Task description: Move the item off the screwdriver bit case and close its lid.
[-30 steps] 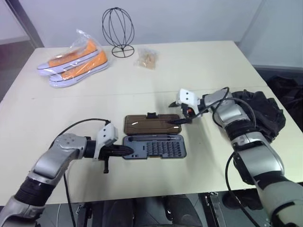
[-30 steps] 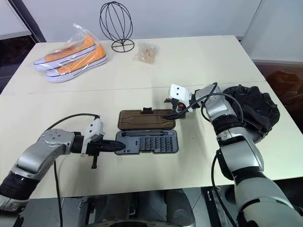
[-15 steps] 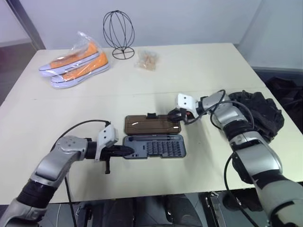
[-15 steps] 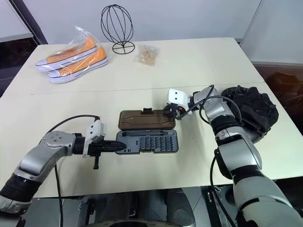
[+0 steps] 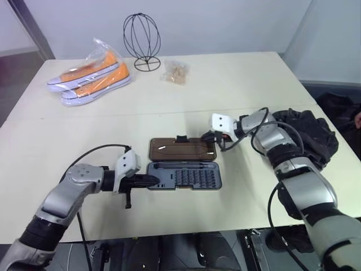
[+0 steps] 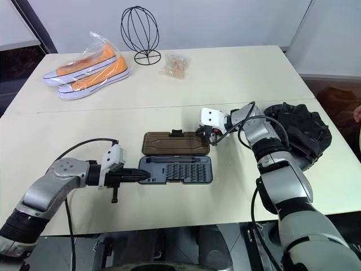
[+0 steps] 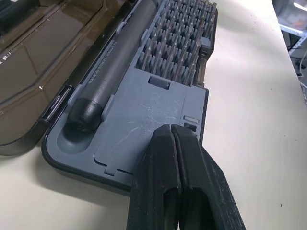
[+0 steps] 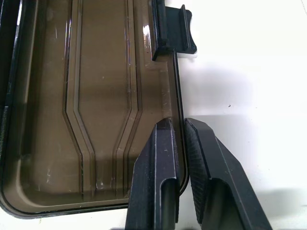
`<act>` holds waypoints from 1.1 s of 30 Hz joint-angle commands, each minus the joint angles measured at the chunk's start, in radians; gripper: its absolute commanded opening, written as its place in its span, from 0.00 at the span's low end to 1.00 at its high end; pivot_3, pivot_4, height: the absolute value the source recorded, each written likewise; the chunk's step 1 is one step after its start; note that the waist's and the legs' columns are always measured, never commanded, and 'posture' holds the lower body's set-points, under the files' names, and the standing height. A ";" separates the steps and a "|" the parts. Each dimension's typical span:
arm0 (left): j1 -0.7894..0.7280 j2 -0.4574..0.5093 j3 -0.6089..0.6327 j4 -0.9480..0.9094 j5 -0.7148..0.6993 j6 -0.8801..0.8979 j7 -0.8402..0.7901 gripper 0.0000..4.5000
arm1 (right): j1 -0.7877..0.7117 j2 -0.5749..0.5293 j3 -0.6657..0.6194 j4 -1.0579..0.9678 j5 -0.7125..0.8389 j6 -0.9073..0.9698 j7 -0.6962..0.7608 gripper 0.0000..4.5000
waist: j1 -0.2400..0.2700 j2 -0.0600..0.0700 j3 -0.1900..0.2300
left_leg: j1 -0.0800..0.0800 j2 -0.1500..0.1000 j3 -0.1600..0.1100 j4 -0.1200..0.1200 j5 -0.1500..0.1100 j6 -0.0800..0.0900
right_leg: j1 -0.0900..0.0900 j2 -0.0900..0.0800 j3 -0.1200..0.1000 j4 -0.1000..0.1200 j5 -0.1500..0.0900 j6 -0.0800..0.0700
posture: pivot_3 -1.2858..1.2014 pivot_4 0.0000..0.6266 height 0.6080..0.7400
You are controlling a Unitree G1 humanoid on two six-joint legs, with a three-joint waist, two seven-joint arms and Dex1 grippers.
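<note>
- On the cream table point(image 5: 84, 130), the screwdriver bit case point(image 5: 184, 175) lies flat and open near the front edge, with rows of bits and a dark driver handle showing in its grey base.
- Its lid point(image 5: 181, 148), the smoky-brown panel, is folded out flat behind the base, latch tab pointing away from the robot.
- Off at the table's right edge sits the item point(image 5: 307, 135), the black padded mitt, well apart from the case, so I'd judge only the closing is left.
- Pressed together, the left gripper point(image 7: 173, 139) rests its tips on the left end of the base, apparently pinning it down.
- At the lid's right corner, the right gripper point(image 8: 181, 132) has its fingers nearly together astride the lid's outer rim; it looks like a pinch on that thin edge, though I can't be sure how firm it is.
- My worry is that such a shallow hold so close to the corner could slip off as the lid is swung over, letting it flop back.
- If the left tips stay on the base, the lid may come down on them and fail to latch.
- Lifting from one corner might also twist the lid or drag the light case sideways.
- Further back, the orange sneakers point(image 5: 90, 73), the wire head stand point(image 5: 142, 39) and a small bag point(image 5: 175, 70) are safely out of the way.
</note>
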 commanded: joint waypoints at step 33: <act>0.046 -0.007 0.023 -0.021 -0.032 0.085 0.014 0.06 | 0.399 -0.222 -0.123 -1.103 -0.017 0.367 -0.182 0.02 | 0.011 0.000 0.000 | -0.001 0.000 0.000 0.000 0.000 0.000 | 0.000 0.000 0.000 -0.002 0.000 0.000 | 0.52 0.24 1.00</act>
